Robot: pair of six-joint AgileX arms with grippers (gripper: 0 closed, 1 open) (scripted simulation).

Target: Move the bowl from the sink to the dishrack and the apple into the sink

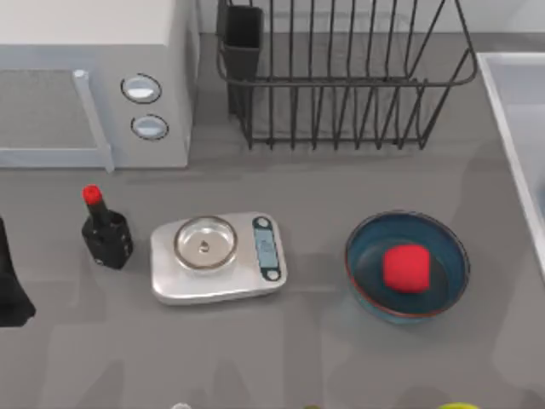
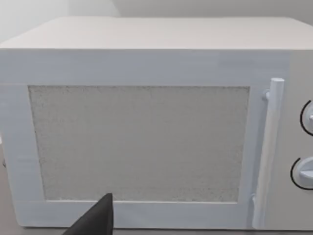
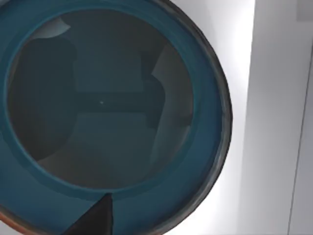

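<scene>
Left arm (image 1: pixel 10 285) parked at table's left edge, facing microwave (image 2: pixel 146 127); fingers: can't tell. Apple (image 1: pixel 405 267) sits in 1 bowl (image 1: pixel 407 266) on table. Dishrack (image 1: pixel 341 77) empty. Right wrist hovers over sink bowl (image 3: pixel 107 107) inside sink (image 1: pixel 519 119); fingers: can't tell. Risk: 2 identical bowls, wrong pick.

You are looking at two teal bowls: one bowl (image 1: pixel 407 266) sitting at four o'clock on the table, carrying the single apple (image 1: pixel 405 267), and a second bowl (image 3: pixel 112 117) lying in the sink (image 3: pixel 274 122). You are also seeing one dishrack (image 1: pixel 341 77) at twelve o'clock, one microwave (image 1: pixel 94 81) at ten o'clock, one scale (image 1: pixel 219 256) and one black bottle (image 1: pixel 106 230).
</scene>
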